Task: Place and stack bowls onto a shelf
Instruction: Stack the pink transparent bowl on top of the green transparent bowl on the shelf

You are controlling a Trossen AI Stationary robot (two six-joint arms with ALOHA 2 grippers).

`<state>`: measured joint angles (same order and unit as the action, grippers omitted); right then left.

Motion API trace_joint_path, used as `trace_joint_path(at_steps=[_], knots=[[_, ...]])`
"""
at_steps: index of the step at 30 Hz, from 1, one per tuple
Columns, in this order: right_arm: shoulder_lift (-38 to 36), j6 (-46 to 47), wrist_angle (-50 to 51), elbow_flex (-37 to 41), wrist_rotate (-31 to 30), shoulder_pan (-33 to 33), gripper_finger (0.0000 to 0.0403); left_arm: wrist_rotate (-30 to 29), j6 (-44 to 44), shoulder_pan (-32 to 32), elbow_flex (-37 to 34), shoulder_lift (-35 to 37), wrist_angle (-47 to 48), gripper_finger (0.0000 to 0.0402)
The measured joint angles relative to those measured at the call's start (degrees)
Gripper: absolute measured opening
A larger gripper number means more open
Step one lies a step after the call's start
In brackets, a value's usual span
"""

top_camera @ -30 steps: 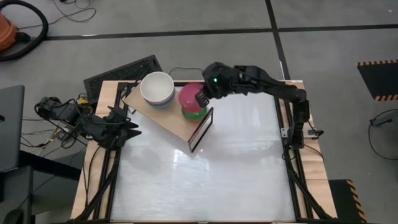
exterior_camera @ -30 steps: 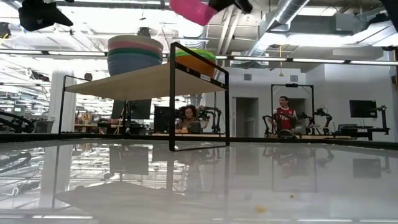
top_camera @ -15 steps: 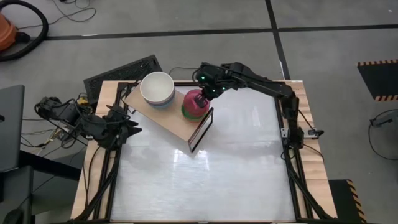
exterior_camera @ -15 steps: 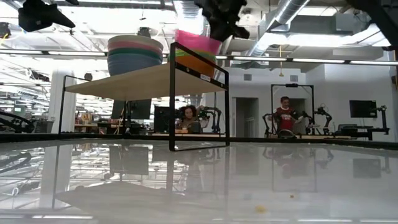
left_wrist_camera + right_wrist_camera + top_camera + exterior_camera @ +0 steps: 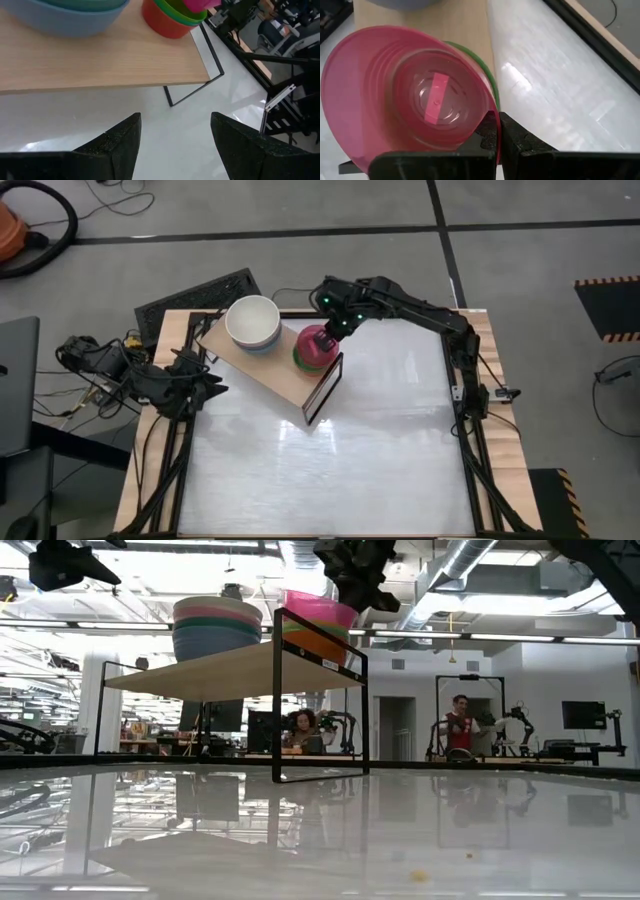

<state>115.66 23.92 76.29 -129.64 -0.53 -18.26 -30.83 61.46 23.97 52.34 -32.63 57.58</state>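
My left gripper (image 5: 205,383) is waiting at the table's left edge, just beside the shelf (image 5: 285,375), its fingers (image 5: 120,145) standing wide apart and holding nothing. The shelf's long axis is running slantwise across the far left part of the table (image 5: 380,450). On its left end a stack of bowls is sitting mouth up, the white bowl (image 5: 252,322) on top. On its right end a second stack is standing: the red bowl (image 5: 165,25) at the bottom, the lime bowl (image 5: 182,15) in it, and the magenta bowl (image 5: 410,95) uppermost, mouth up and tilting slightly. My right arm is reaching from the table's right side, bending leftward over the shelf, and my right gripper (image 5: 496,131) is pinching the magenta bowl's rim between narrow fingers.
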Motion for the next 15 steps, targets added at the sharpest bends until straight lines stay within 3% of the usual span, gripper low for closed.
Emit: trace_joint_path(at_steps=[3,10,15], knots=[[0.0,0.1,0.0,0.0,0.7,0.0,0.0035,0.0,0.5,0.0,0.0,0.0,0.0,0.0226],[0.0,0.2,0.0,0.0,0.9,0.2,0.0139,1.2,0.5,0.0,0.0,0.0,0.0,0.0226],[-0.4,0.2,-0.1,0.0,1.4,-0.3,0.0176,1.2,0.3,0.0,0.0,0.0,0.0,0.0226]])
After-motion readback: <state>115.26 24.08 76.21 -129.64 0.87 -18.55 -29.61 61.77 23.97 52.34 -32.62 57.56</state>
